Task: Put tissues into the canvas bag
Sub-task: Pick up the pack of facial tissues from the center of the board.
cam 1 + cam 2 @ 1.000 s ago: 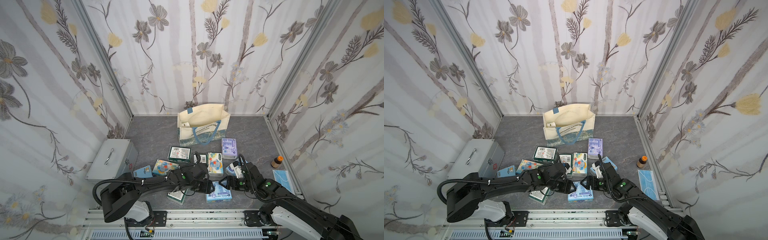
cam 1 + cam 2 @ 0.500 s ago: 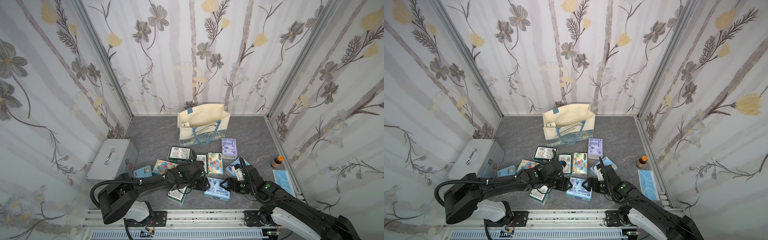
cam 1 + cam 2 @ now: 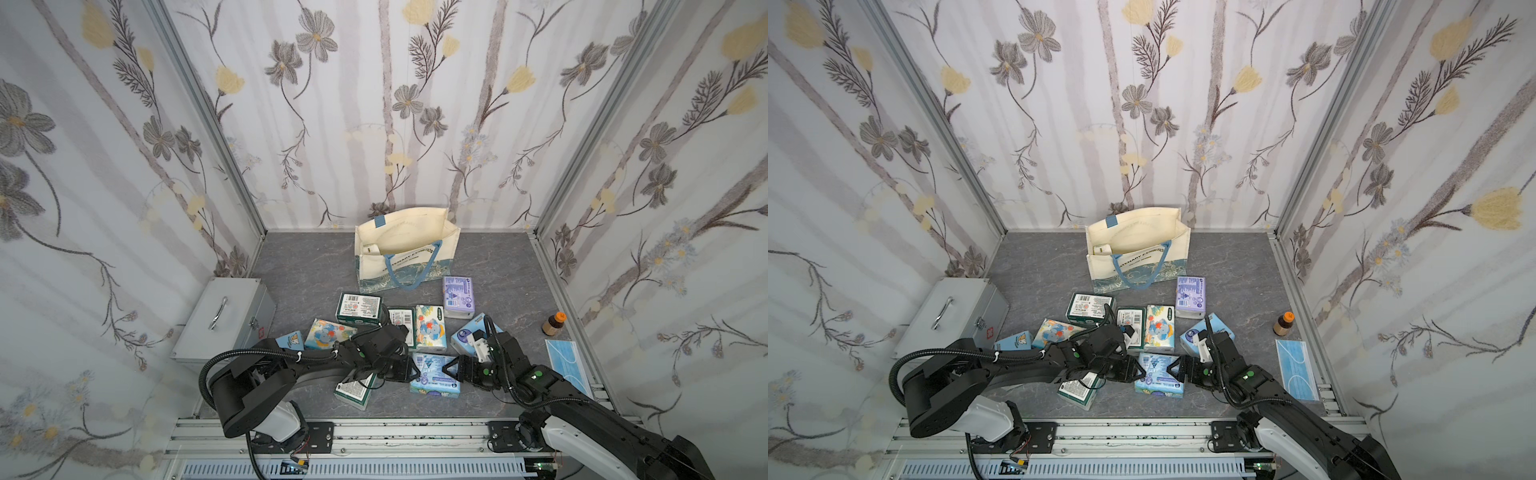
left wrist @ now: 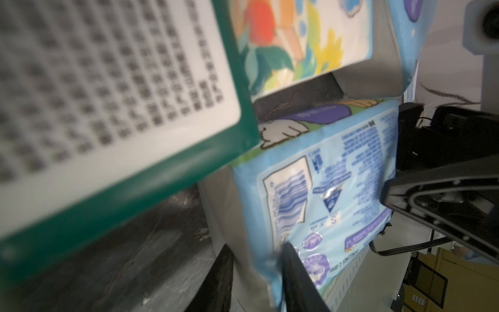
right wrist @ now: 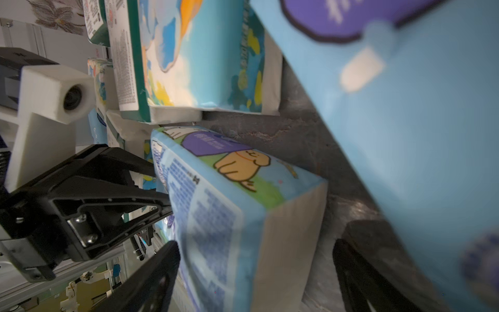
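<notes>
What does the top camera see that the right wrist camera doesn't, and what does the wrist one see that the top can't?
Only a top view shows the canvas bag, the silver case, the brown bottle and the blue mask packet. Only the right wrist view shows the tan cartoon dog on the side of the light blue pack. Both show that pack, with the left pincer at one end and the right pincer open around the other.

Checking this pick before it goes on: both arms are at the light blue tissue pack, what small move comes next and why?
Probably close the right gripper on the light blue pack. Its jaws stand wide with the pack's end between them, while the left gripper appears to pinch the opposite end, and the pack lies outside the canvas bag.
</notes>
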Robot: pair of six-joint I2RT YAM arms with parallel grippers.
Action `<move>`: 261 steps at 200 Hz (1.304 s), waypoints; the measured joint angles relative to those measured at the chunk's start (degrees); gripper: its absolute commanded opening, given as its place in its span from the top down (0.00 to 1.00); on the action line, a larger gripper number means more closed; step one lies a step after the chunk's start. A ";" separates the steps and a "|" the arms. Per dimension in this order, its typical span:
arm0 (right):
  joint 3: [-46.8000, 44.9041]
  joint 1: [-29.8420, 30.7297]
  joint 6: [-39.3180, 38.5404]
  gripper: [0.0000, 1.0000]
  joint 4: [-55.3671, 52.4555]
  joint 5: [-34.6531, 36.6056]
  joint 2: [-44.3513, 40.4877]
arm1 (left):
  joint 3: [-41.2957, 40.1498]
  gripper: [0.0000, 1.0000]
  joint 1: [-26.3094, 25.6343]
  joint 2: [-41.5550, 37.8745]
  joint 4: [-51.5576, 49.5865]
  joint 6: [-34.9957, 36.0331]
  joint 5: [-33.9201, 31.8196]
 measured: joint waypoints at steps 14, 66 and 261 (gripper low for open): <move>-0.59 -0.13 0.20 0.04 1.14 -1.05 0.35 | -1.07 0.72 0.50 -0.28 1.68 -0.24 0.70; -3.15 -0.17 3.87 0.07 14.12 -9.55 6.73 | -2.03 0.72 1.16 -0.85 2.97 -0.39 0.90; 20.15 -4.94 0.48 0.63 -0.42 -12.87 -1.90 | 11.39 0.26 10.08 -21.75 -16.50 5.27 0.52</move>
